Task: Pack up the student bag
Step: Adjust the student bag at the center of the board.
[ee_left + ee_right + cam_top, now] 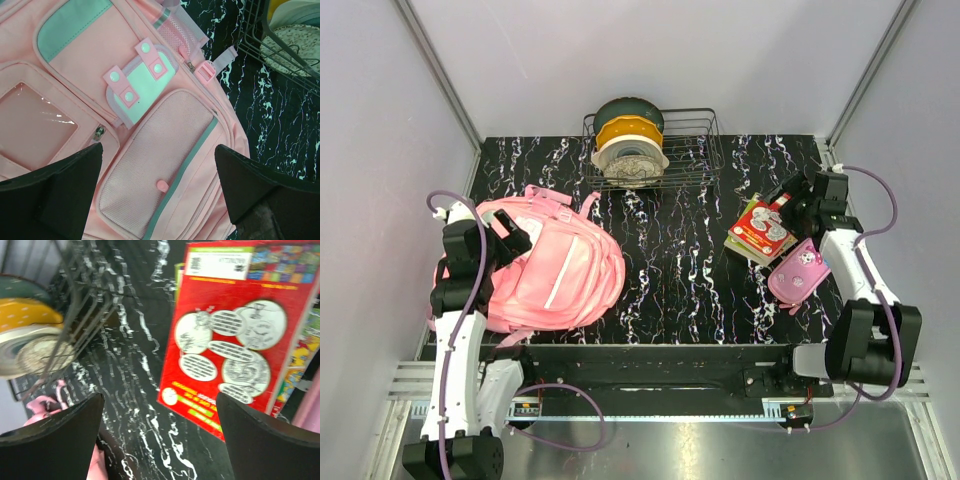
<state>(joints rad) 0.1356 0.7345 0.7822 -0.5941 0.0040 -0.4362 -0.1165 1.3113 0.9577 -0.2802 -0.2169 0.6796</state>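
Though print illegible, red book [235, 335]; left fingers [50, 195], right fingers [260, 440] wide apart, empty.

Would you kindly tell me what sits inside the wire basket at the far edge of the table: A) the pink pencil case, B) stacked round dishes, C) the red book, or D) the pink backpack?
B: the basket holds the dishes, while the backpack lies on the left and the book and pencil case on the right.
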